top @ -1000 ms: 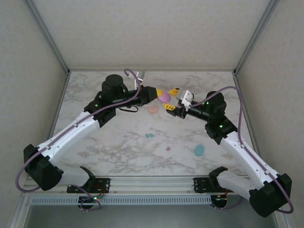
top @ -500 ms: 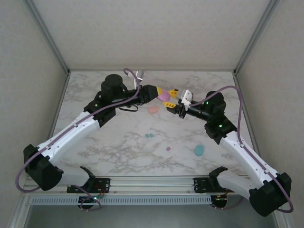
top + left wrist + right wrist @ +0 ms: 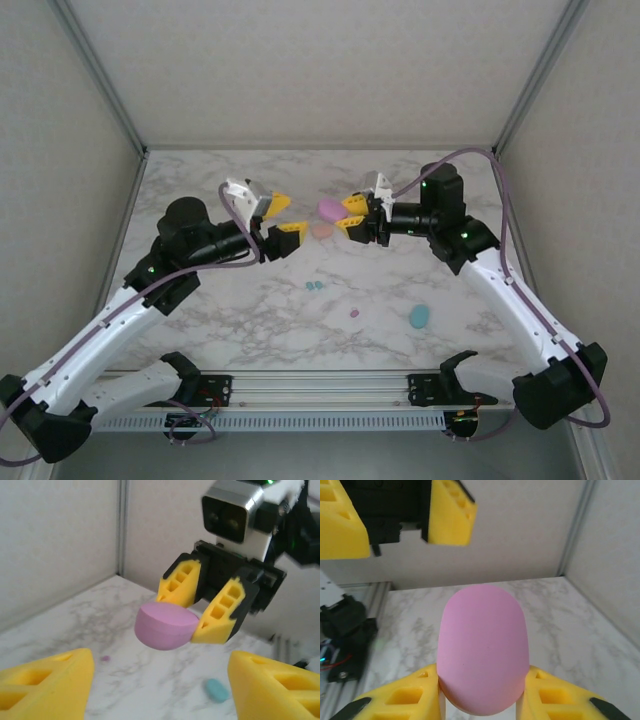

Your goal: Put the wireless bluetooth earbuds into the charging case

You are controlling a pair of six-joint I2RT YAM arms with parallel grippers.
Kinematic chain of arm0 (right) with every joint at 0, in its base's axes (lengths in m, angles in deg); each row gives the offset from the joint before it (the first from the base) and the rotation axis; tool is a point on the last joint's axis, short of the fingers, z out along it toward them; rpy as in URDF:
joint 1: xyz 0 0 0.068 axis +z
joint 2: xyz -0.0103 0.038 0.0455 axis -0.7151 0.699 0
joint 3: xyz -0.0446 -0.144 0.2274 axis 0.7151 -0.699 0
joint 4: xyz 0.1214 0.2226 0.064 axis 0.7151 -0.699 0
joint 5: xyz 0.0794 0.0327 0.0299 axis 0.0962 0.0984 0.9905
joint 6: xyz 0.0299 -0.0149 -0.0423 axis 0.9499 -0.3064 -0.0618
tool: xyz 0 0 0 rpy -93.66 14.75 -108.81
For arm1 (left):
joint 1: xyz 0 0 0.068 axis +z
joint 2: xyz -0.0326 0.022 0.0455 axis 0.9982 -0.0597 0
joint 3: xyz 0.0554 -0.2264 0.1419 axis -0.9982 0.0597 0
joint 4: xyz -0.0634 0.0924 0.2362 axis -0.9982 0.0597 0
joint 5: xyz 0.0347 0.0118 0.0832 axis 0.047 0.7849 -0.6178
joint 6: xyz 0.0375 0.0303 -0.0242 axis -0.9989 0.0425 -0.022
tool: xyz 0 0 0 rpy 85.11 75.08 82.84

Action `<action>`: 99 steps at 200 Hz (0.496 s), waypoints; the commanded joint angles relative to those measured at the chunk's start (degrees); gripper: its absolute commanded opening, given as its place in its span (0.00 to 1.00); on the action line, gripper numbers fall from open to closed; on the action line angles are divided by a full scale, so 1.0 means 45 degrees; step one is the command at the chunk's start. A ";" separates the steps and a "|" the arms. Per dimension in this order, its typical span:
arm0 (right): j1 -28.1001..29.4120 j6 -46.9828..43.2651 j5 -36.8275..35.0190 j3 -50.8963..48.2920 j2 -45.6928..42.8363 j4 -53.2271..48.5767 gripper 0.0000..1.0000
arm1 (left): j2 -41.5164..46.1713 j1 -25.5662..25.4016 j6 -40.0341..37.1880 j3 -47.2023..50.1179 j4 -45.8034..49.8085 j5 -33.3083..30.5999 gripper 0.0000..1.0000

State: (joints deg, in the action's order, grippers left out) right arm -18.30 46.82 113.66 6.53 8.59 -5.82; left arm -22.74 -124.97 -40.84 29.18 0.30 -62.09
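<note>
My right gripper is shut on a purple oval charging case and holds it above the back middle of the table. In the right wrist view the case sticks out forward between the yellow fingers. My left gripper hangs open a short way left of the case, touching nothing. In the left wrist view the case hangs ahead, beyond my wide-apart fingers. On the table lie two teal earbuds and a purple earbud.
A peach case lies on the marble just under the held case. A teal case lies at the front right, seen as well in the left wrist view. Walls and metal posts close in the table's back and sides.
My left gripper opened, let go of the purple case and pulled back to the left. The right gripper shut on the case and now carries it alone, at about the same height.
</note>
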 commanded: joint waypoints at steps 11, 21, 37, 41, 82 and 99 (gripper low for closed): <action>0.0005 -0.0624 0.1337 0.0652 0.0284 -0.1433 0.32 | -0.1095 0.0231 -0.4313 -0.1009 0.2673 0.2040 0.66; 0.0114 -0.0895 0.1312 0.0732 0.0322 -0.1646 0.33 | -0.1401 0.0231 -0.4445 -0.1128 0.2718 0.2716 0.65; 0.0210 -0.1081 0.1292 0.0755 0.0390 -0.1747 0.33 | -0.1822 0.0231 -0.4345 -0.1248 0.2449 0.3224 0.64; 0.0248 -0.1160 0.1324 0.0754 0.0400 -0.1780 0.33 | -0.1912 0.0231 -0.4307 -0.1275 0.2358 0.3233 0.64; 0.0367 -0.1568 0.1353 0.0581 0.0372 -0.1735 0.33 | -0.2360 0.0226 -0.4073 -0.1507 0.1870 0.3392 0.64; 0.0387 -0.1604 0.1322 0.0486 0.0338 -0.1564 0.33 | -0.2568 0.0220 -0.3857 -0.1714 0.1887 0.3827 0.63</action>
State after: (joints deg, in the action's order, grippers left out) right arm -16.92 41.45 117.85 7.97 10.32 -13.16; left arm -33.51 -124.36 -58.19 24.88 9.37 -49.35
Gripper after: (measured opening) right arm 0.332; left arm 0.639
